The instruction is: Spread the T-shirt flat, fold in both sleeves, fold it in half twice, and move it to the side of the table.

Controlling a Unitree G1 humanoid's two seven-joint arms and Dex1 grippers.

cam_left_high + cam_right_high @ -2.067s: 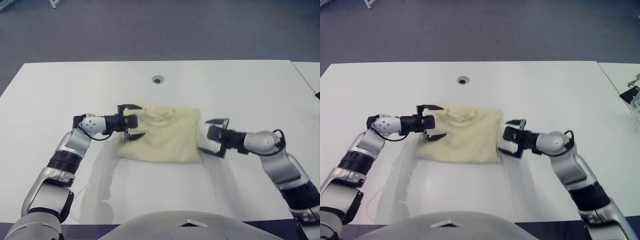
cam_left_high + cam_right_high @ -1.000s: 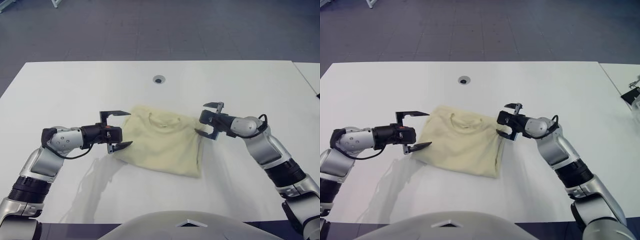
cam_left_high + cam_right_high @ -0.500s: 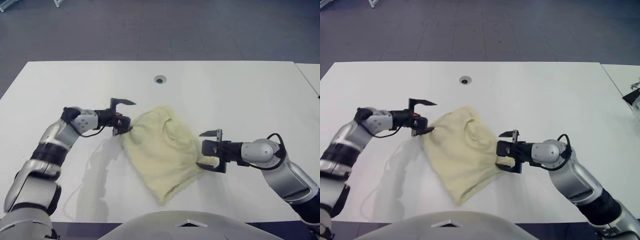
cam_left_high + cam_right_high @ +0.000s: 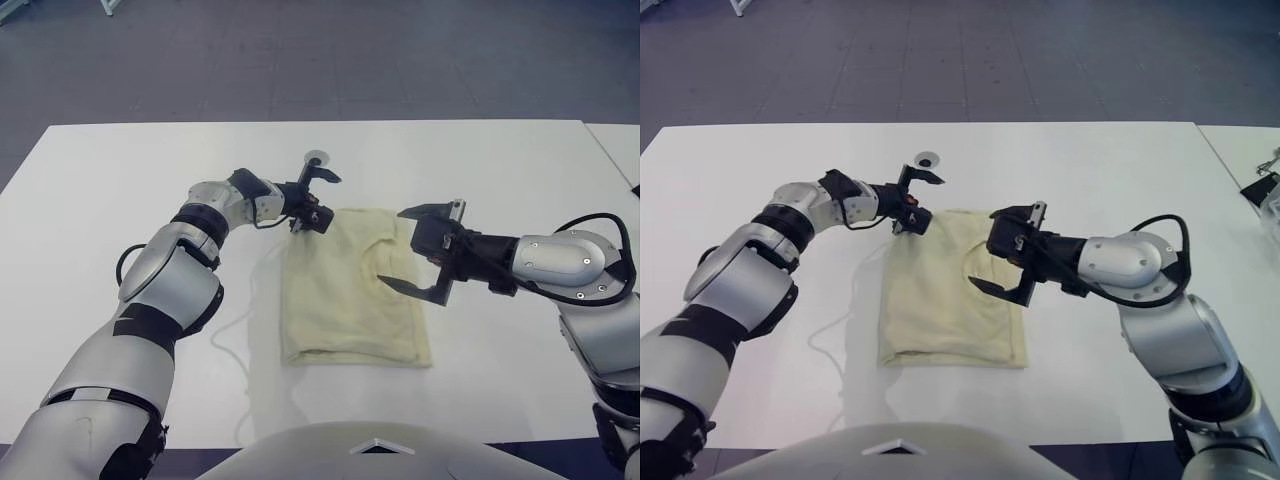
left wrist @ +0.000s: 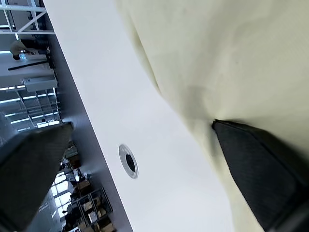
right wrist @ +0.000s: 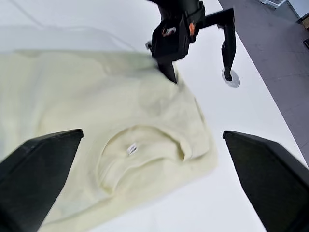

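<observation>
A pale yellow T-shirt [image 4: 350, 290] lies folded into a rectangle at the middle of the white table [image 4: 520, 160], its long side running toward me and its collar [image 6: 140, 145] facing up. My left gripper [image 4: 318, 203] is open at the shirt's far left corner. One of its fingers [image 5: 256, 179] rests on the cloth and the other stands up in the air. My right gripper [image 4: 390, 248] hovers open over the shirt's right side by the collar, holding nothing.
A round cable hole [image 4: 317, 158] sits in the table just beyond the left gripper. The thin shadow of the arm's cable [image 4: 225, 335] falls on the table left of the shirt. A second table with small objects [image 4: 1265, 190] adjoins on the right.
The shirt has swung from a slanted heap to a straight rectangle. My left gripper moved farther out and right to its far corner. My right gripper rose over the collar.
</observation>
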